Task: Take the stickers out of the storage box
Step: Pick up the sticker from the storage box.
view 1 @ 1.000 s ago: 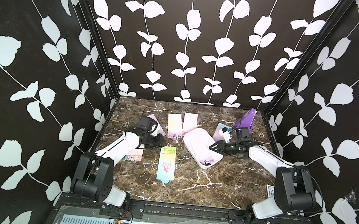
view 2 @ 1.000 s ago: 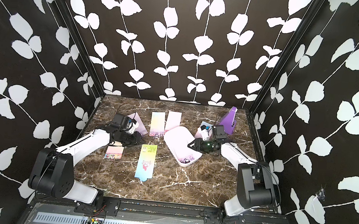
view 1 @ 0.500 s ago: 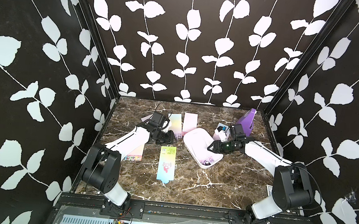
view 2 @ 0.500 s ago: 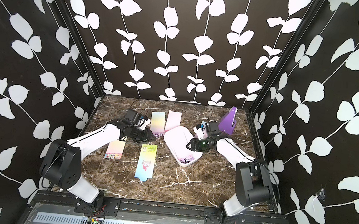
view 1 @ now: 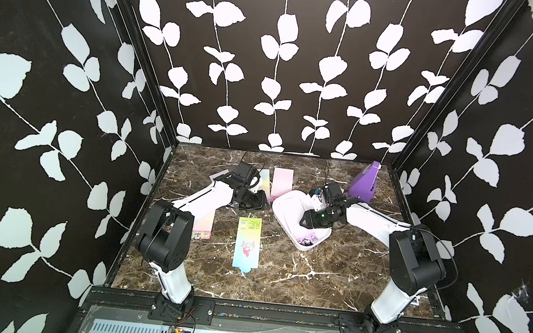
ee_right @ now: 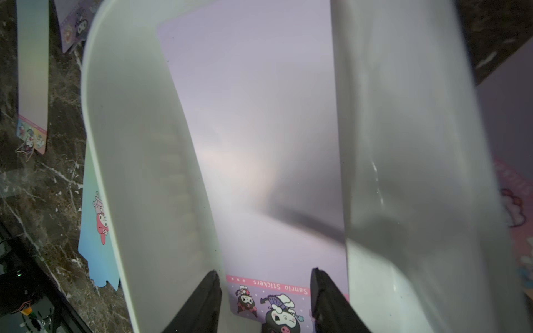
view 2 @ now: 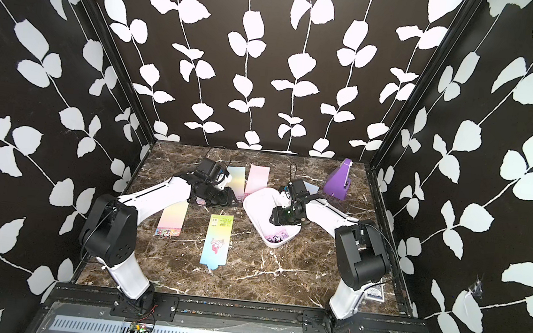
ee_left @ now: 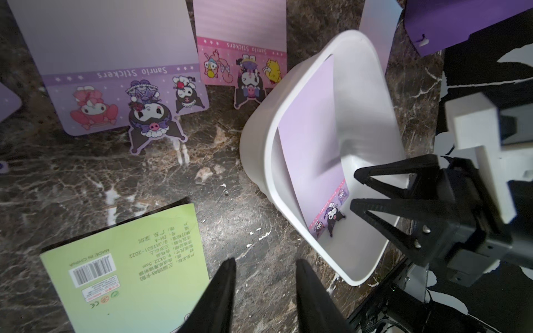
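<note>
Right wrist view: the right gripper [ee_right: 264,271], now down inside the storage box [ee_right: 129,144], has widened and holds nothing, straddling the one lilac sticker sheet [ee_right: 253,129] left there; the left gripper [ee_left: 265,260], part-open and empty, has swung near, so the last pickup looks close

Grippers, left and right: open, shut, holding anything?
Left gripper: open, holding nothing.
Right gripper: open, empty, over the lilac sticker sheet in the shallow white plastic box.
</note>
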Available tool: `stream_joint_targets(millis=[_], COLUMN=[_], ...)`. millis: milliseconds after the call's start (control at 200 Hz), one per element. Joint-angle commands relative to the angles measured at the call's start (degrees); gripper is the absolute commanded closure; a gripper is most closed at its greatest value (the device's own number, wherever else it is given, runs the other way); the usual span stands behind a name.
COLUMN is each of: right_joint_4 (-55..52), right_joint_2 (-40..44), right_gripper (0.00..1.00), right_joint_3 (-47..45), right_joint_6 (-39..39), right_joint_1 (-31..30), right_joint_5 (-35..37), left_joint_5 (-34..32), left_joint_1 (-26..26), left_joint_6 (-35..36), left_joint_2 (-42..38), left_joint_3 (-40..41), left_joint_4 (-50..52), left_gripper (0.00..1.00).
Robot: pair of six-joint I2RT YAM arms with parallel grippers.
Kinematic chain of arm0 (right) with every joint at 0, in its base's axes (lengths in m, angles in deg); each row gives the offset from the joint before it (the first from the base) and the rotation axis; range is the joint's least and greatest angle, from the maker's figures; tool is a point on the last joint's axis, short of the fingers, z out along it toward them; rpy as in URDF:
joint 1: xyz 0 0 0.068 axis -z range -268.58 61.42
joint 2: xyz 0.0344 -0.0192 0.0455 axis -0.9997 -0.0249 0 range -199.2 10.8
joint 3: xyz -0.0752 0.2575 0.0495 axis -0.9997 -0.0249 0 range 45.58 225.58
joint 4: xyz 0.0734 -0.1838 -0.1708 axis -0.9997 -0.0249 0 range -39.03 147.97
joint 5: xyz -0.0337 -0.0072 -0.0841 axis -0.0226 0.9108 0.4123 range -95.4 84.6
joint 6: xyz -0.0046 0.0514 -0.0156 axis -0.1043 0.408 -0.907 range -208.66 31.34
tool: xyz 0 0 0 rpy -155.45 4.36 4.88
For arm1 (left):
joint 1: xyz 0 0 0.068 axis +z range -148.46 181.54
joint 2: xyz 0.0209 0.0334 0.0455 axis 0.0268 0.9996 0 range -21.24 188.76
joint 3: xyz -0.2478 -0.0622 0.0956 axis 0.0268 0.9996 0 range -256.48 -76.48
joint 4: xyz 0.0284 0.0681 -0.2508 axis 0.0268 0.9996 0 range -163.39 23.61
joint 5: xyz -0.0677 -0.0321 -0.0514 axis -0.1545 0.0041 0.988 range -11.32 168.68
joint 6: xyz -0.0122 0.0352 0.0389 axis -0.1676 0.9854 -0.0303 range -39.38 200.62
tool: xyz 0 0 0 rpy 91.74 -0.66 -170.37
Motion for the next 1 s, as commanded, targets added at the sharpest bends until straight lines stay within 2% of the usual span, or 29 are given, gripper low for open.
stream_joint_targets(millis=[0,305,420,510,995], right_joint_4=[-1.9,2.4,6.5,8.5,9.2], right_joint_2=[-1.4,-3.8,-3.8,-4.4,-10.0], right_gripper=[0.47,0.47,0.41,0.4,0.38], right_joint_3=[3.4,4.3,3.2,3.0,3.1], right_joint_6=[-2.1,-2.5,-1.8,-1.4,-2.2], right_joint_1=[-0.2,-0.4,-0.5,-0.6,-1.2], right_joint_5=[4.0,6.3,5.6,5.3,8.5], left_joint_5=[-0.2,0.5,0.8,0.9,0.6], left_joint_1=[-0.4,-2.2,-3.7,-5.2,-5.6], left_joint_6=[1.2,0.1,-0.9,-1.0,-1.5], left_joint_2=[-0.2,1.9,3.2,4.5,4.8], left_joint_3=[-1.1,-1.5,-1.8,-2.3,-2.1], left_joint_4=[2.7,1.1,-0.4,-0.4,-0.3], left_gripper=[0.61,0.61,0.61,0.61,0.6])
